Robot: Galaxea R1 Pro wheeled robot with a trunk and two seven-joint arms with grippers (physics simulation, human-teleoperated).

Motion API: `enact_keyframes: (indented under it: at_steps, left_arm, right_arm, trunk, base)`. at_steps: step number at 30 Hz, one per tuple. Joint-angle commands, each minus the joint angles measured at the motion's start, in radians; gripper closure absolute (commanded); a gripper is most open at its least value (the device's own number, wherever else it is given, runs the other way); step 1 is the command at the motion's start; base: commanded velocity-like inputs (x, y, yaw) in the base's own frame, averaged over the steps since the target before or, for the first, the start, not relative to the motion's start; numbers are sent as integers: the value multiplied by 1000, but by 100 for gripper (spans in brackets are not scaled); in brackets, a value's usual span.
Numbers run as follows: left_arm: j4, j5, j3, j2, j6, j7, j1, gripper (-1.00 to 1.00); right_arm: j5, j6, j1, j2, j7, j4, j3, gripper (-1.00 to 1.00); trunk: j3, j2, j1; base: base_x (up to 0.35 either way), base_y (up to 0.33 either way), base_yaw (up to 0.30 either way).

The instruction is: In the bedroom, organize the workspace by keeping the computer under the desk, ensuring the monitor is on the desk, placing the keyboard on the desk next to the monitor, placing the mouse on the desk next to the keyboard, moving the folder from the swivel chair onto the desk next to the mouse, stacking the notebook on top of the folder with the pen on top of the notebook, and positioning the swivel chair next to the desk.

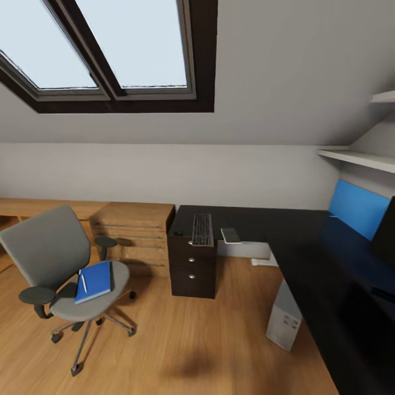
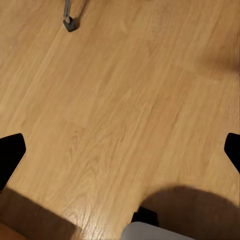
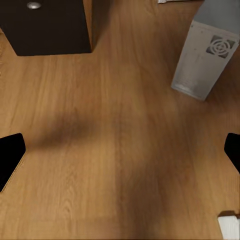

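The grey swivel chair (image 1: 52, 252) stands on the floor at the left, apart from the desk (image 1: 307, 252). On its seat lies the blue folder (image 1: 94, 281) with the white pen (image 1: 84, 283) on top. The keyboard (image 1: 202, 229) lies on the black desk top above the drawer unit (image 1: 192, 269). Under the desk stands the grey computer (image 1: 284, 318), also seen from above (image 3: 207, 50). The monitor (image 1: 385, 233) shows as a black slab at the right edge. My left gripper (image 2: 120, 152) and right gripper (image 3: 120, 152) hang open over bare floor. I cannot make out the notebook or the mouse.
A light wooden dresser (image 1: 131, 233) stands left of the drawer unit (image 3: 47, 27). A small grey pad (image 1: 231, 235) overhangs the desk edge beside the keyboard. A chair castor (image 2: 70, 22) is near my left gripper. White shelves (image 1: 356, 159) hang at the right. Wood floor (image 1: 186, 340) spreads between chair and desk.
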Motion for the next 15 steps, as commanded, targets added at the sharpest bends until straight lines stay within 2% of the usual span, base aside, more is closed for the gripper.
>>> enact_keyframes:
  at_steps: [1, 6, 15]
  left_arm:
    - [-1, 10, -3, 0, -3, 2, 0, -100]
    - [-2, 10, -3, 2, -4, 2, 0, -100]
    - [-2, 11, -2, 4, -6, 2, 0, -100]
  right_arm:
    - [1, -3, -1, 0, -2, 1, -3, -100]
    - [1, -3, -1, -1, -2, 1, -3, -100]
    - [1, -3, 0, -2, -2, 1, -3, -100]
  trunk:
    - [-1, -1, 1]
    - [-1, -1, 1]
    - [-1, -1, 1]
  base:
    - [260, 207, -11]
    - [288, 176, -48]
    - [308, 159, -230]
